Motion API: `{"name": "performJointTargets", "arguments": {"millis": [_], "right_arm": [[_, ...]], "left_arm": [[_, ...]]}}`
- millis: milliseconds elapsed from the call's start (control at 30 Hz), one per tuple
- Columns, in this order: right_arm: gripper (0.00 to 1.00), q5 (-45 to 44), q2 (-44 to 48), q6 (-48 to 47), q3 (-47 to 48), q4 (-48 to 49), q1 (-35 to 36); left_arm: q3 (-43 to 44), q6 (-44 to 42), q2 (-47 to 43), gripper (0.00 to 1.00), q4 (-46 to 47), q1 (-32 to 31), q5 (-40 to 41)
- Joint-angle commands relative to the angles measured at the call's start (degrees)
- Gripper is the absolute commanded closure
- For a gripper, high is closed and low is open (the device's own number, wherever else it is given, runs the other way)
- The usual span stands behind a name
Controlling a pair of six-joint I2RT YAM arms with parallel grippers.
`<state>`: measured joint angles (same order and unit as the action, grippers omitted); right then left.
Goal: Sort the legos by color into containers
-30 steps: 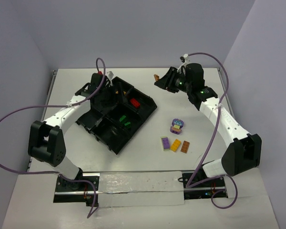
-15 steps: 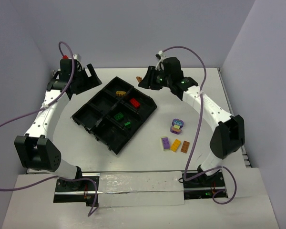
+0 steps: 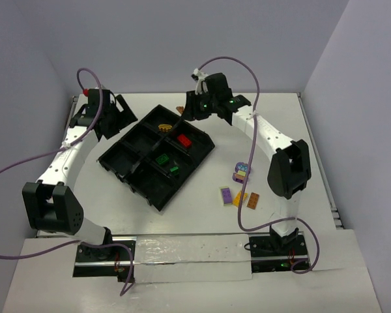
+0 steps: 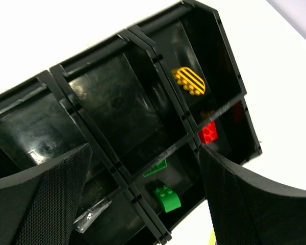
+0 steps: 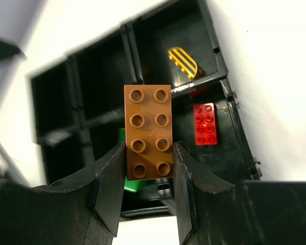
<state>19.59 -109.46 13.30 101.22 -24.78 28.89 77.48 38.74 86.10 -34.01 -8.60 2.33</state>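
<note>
Right wrist view: the right hand (image 5: 149, 149), clamped on a brown brick (image 5: 149, 130), has swung over to the tray (image 5: 217, 56); the left hand (image 4: 144, 150), wide open and empty, has withdrawn; release likely next.

You have a white tabletop (image 3: 195, 222) under everything, closed in by pale lavender walls (image 3: 182, 39) at the back and on both sides. Along your near edge runs a strip of white tape (image 3: 189, 254).
</note>
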Motion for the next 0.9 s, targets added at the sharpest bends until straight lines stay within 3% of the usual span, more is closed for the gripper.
{"name": "performJointTargets", "arguments": {"millis": [0,333,633,867], "right_arm": [[1.0,-5.3,-1.3,-11.5,2.8,0.1,4.8],[1.0,-5.5,-4.8,-12.0,3.0,8.5,9.4],[1.0,-3.6,-16.4,-6.8,19.2,-0.7,10.8],[1.0,-5.4,-16.5,-5.6,17.6,2.9,13.3]], "left_arm": [[3.1,2.1,1.2,0.07,-1.1,-0.2,5.7],[2.4,1.9,-0.8,0.07,-4.1,-0.2,7.2],[-1.5,-1.5,-7.2,0.06,-6.6,1.1,13.1],[-4.5,-2.3,-11.9,0.06,-9.8,1.2,14.4]]}}
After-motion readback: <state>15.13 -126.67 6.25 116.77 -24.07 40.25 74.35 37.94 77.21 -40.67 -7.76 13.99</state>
